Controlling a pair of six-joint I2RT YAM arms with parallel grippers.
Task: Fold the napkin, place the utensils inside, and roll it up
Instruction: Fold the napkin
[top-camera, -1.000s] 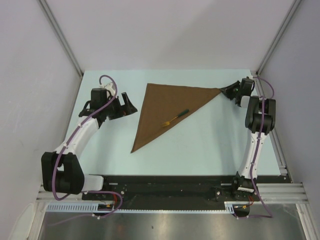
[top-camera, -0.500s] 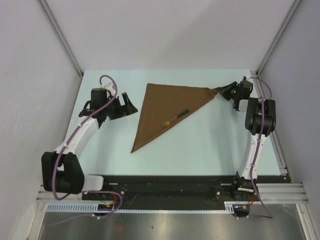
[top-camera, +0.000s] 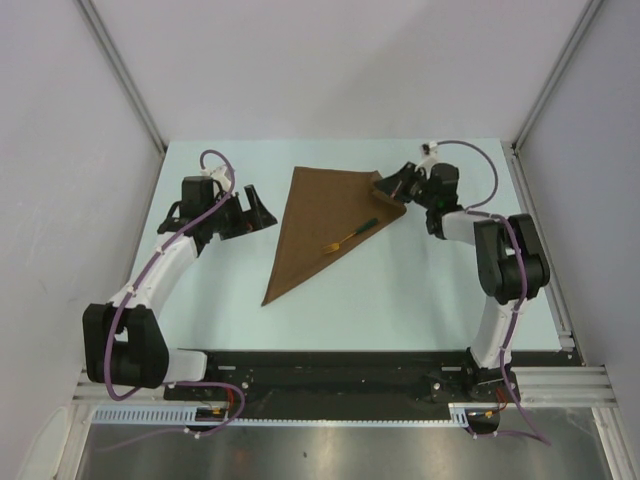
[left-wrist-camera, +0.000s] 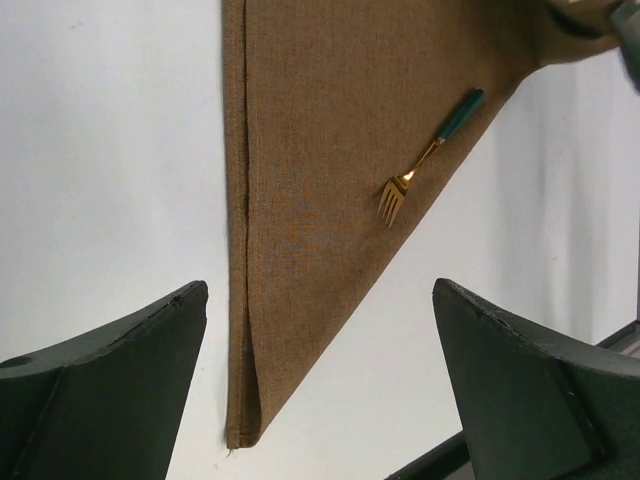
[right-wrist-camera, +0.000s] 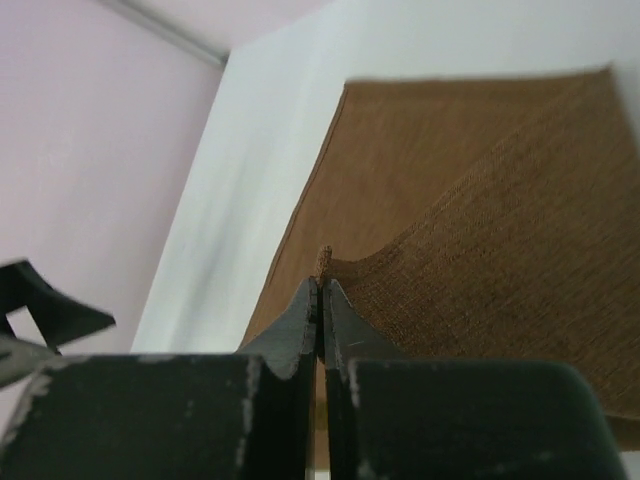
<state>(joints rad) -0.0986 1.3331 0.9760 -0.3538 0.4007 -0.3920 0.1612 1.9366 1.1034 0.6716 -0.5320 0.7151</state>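
The right gripper (right-wrist-camera: 322, 288) has its 2 fingers pressed together on a corner of the napkin (top-camera: 312, 225); in the right wrist view a small tuft of brown cloth sticks up just past the fingertips; from there the cloth curves away in a raised fold to that gripper's right, and the rest lies flat below and ahead of it. From above, the napkin is a folded triangle with 1 long edge along the far side and 1 point toward the near edge of the table (top-camera: 430, 290); its right-hand corner is off the surface in the right gripper's pinch, held over the cloth's own far right part. The fork (top-camera: 350, 236) lies on the napkin just on the near side of the right gripper, apart from it; its dark green handle points toward that gripper, its gold tines away from it toward the near left; it sits close to the triangle's slanted right edge. The left gripper (top-camera: 257, 211) has its jaws spread wide, gripping nothing, over bare table just left of the napkin's left edge; in its wrist view the napkin's near point lies ahead between the 2 fingers, and the fork is farther ahead and to the right; it touches neither.
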